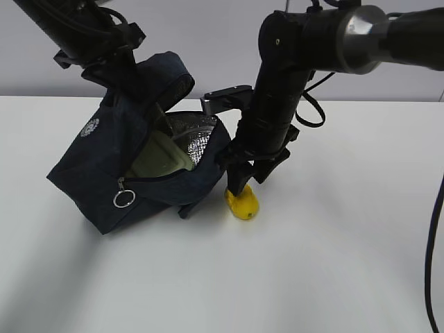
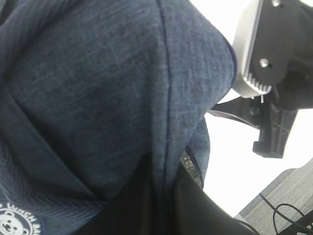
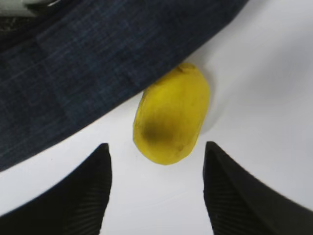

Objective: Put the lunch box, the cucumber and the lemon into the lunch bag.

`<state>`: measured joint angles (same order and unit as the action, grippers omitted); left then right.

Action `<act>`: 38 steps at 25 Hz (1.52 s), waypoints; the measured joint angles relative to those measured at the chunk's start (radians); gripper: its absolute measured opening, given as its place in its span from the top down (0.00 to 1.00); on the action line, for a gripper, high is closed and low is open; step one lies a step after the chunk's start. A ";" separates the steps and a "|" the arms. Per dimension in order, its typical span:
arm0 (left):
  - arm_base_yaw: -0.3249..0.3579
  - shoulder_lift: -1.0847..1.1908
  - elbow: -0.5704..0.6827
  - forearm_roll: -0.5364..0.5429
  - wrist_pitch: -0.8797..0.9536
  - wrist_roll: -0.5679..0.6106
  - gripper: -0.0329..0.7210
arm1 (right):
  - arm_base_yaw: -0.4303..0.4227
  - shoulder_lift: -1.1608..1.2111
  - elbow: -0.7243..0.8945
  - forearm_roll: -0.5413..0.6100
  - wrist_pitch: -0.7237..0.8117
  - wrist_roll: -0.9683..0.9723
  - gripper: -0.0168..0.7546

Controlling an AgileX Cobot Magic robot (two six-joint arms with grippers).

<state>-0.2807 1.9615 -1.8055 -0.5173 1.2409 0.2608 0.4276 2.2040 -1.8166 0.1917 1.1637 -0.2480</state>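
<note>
Its jaws spread, the right gripper (image 3: pixel 156 188) hovers above the small yellow oval lemon (image 3: pixel 171 117) beside the tilted navy fabric lunch bag (image 1: pixel 111 180), poised to descend and clamp it.

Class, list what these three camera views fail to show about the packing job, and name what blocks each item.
- Cucumber: in no view; whether it lies inside the lunch bag cannot be told.
- Lunch box: exterior view shows only part of its pale lid; bag walls hide the rest.
- Left gripper: only a dark blur against bag fabric in the left wrist view.
- Lemon: its far end lies against the bag's edge in the right wrist view; contact unclear.
</note>
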 joint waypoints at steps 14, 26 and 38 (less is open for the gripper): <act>0.000 0.000 0.000 0.000 0.000 0.000 0.94 | 0.000 0.072 0.002 0.011 -0.062 0.009 0.41; 0.000 0.000 0.000 0.000 0.000 0.000 0.94 | 0.000 0.084 0.002 0.013 -0.101 0.018 0.54; 0.000 0.000 0.000 0.000 0.000 0.000 0.94 | 0.000 0.079 -0.048 -0.095 0.032 0.049 0.60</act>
<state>-0.2807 1.9615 -1.8055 -0.5173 1.2409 0.2608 0.4276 2.2832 -1.8643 0.0972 1.1955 -0.1993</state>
